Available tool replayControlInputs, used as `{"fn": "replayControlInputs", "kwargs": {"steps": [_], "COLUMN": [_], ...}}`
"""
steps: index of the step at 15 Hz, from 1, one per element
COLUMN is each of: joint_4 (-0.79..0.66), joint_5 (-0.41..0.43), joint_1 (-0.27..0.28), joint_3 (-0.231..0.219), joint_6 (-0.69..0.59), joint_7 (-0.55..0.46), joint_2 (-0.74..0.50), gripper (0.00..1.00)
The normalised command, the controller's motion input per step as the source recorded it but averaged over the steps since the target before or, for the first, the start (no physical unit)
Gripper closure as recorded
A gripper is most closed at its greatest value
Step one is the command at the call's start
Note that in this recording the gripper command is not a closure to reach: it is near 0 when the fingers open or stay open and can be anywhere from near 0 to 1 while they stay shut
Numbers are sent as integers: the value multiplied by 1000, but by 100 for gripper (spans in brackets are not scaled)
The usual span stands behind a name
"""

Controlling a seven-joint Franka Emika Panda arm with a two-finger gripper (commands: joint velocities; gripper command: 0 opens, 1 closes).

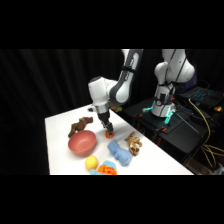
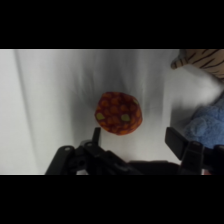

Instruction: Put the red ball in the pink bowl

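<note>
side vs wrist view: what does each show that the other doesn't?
Side only: the pink bowl, a yellow ball, a brown toy, an orange toy and the arm's base.
Wrist only: the red ball's yellow-spotted surface, with the open claw still short of it.
Both: ball, claw, blue toy, striped toy, white table.

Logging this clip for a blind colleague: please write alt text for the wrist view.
A small red ball lies on the white table just beyond the open gripper's two black fingers. A blue soft toy and a striped toy sit at the right edge.
</note>
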Motion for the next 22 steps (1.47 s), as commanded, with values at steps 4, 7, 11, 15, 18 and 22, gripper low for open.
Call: {"fn": "replayControlInputs", "kwargs": {"steps": [4,7,11,15,18,22], "joint_4": [-5,-53,-3,5,-17,-69], "joint_5": [176,187,199,182,139,93], "joint_1": [-158,-135,-122,-120,-102,-50], "joint_3": [155,127,127,128,108,70], "joint_6": [92,88,143,172,138,104], "joint_7": [-241,-225,-234,-213,-155,-71], "joint_2": [28,-42,66,77,-9,-120], "gripper": [0,0,0,100,100,27]}}
